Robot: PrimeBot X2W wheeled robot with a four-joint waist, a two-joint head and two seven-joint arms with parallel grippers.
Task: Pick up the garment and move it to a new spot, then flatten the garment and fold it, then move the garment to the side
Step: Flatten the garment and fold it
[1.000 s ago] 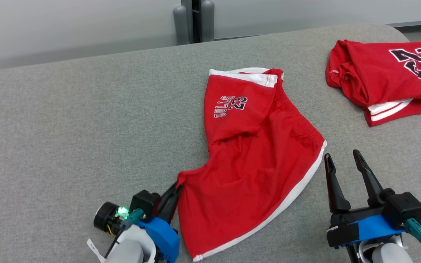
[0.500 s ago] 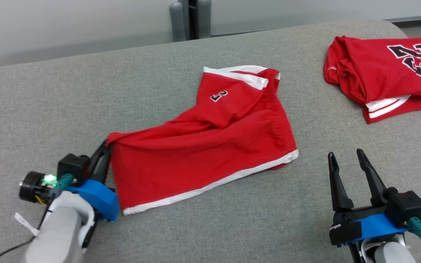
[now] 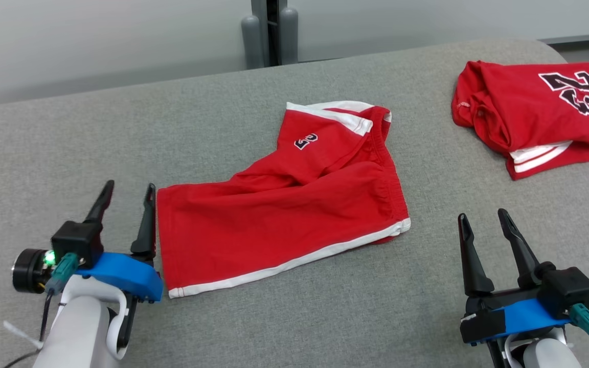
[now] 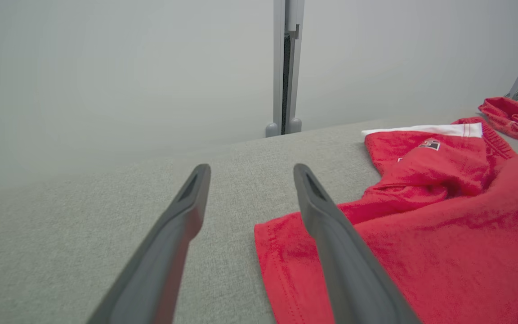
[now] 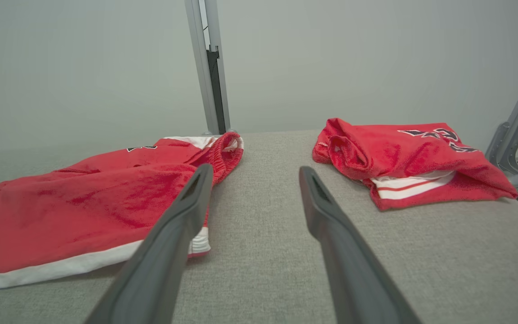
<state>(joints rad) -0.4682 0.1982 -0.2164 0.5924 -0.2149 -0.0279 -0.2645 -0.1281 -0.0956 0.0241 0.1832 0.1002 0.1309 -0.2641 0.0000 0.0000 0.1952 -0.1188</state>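
Red shorts (image 3: 284, 220): lying on the grey bench (image 3: 69, 153) about midway between its left and right ends, in nobody's grip.
Left gripper (image 3: 130, 185): over the near left part of the bench, fingers spread apart and holding nothing, tips pointing toward the far edge.
Left gripper and shorts: its right finger (image 3: 146, 225) stands just beside the left hem of the shorts; whether it touches the cloth cannot be told.
Shorts, left part: one leg stretched out toward the left end of the bench, lying mostly flat with a few soft creases, and a white stripe runs along its near edge.
Shorts, far part: the other leg points toward the far edge, ends in a white band, and carries a small dark print half hidden in a fold.
Shorts, right part: the gathered waistband faces the right end of the bench.
Right gripper (image 3: 481, 214): over the near right part of the bench, fingers parted and empty, well apart from both pieces of cloth.
Red jersey (image 3: 529, 112): roughly folded at the far right corner, a black number on top and white stripes showing at its near edge.
Grey post (image 3: 269, 30): upright beyond the far edge.
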